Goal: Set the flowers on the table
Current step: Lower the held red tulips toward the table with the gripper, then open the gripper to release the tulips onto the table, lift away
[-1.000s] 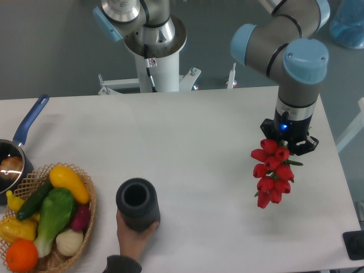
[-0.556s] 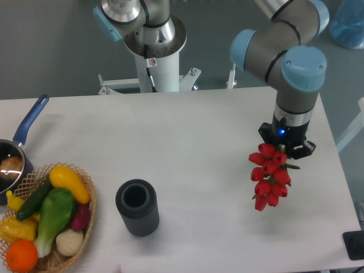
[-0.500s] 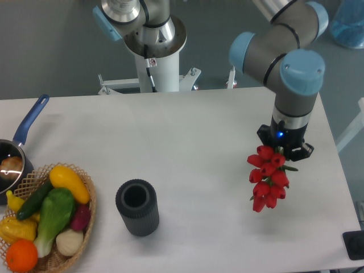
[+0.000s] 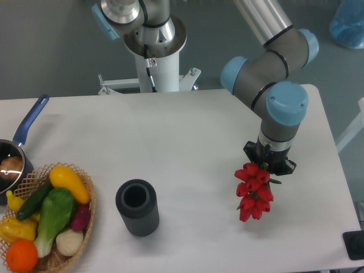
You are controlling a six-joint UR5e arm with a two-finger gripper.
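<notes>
The flowers (image 4: 252,191), a bunch of red tulip heads with a bit of green leaf showing, hang from my gripper (image 4: 267,162) at the right of the white table (image 4: 187,142). The gripper points straight down and is shut on the flowers' stems, which are hidden under it. The tulip heads dangle towards the front and seem to hang just above the tabletop; I cannot tell whether they touch it. The dark ribbed vase (image 4: 137,207) stands upright and empty at the front, well left of the flowers.
A wicker basket (image 4: 86,223) of produce sits at the front left corner. A blue-handled pan (image 4: 21,142) lies at the left edge. The arm's white base (image 4: 154,51) stands behind the table. A dark object (image 4: 354,245) is at the lower right.
The gripper has moved left and towards the front with the flowers, and lower. A hand that held the vase one second ago has withdrawn.
</notes>
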